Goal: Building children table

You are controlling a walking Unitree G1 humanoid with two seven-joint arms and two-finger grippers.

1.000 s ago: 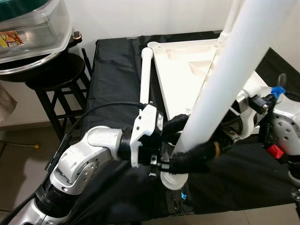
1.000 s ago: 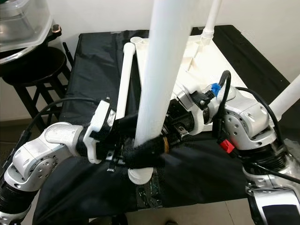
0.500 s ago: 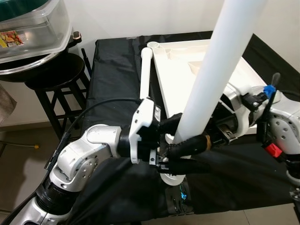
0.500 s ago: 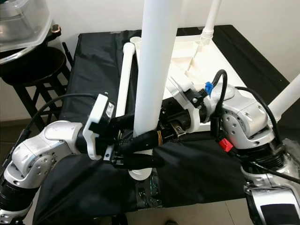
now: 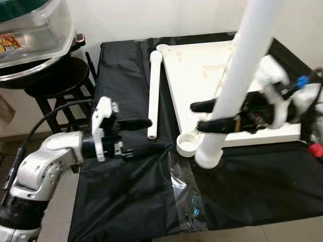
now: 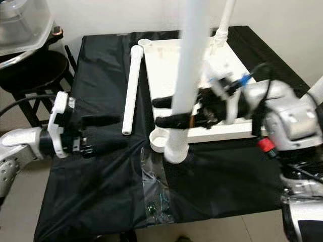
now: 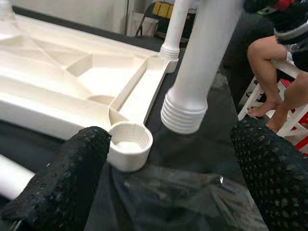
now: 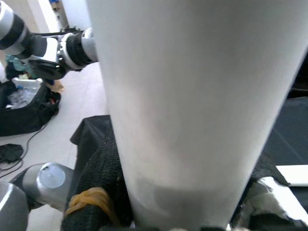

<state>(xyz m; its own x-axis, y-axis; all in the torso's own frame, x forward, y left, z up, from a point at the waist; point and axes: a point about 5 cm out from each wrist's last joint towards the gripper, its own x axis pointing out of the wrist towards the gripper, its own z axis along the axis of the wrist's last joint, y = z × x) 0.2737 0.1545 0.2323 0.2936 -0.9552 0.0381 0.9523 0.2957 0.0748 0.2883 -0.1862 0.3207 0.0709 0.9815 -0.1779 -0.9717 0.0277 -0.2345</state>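
Note:
The white table top (image 5: 202, 75) lies upside down on the black cloth. My right gripper (image 5: 198, 116) is shut on a white table leg (image 5: 237, 80) and holds it nearly upright. Its threaded end (image 7: 185, 113) hangs just beside the round corner socket (image 5: 187, 145), not in it. My left gripper (image 5: 139, 137) is open and empty, off to the left of the socket above the cloth; its fingers (image 7: 72, 178) frame the socket in the left wrist view. A second white leg (image 5: 155, 96) lies loose along the table top's left edge.
Another leg (image 6: 224, 20) stands in the table top's far corner, and one more (image 6: 318, 91) slants at the right edge. A black stool (image 5: 50, 80) carrying a clear plastic tub (image 5: 35, 30) stands left of the table. A strip of clear tape is stuck on the cloth near the front. A seated person's leg (image 7: 269, 62) is beyond the table.
My left gripper has let go of the leg and drawn back to the left. The right gripper has carried the leg slightly right, so its end is now beside the socket.

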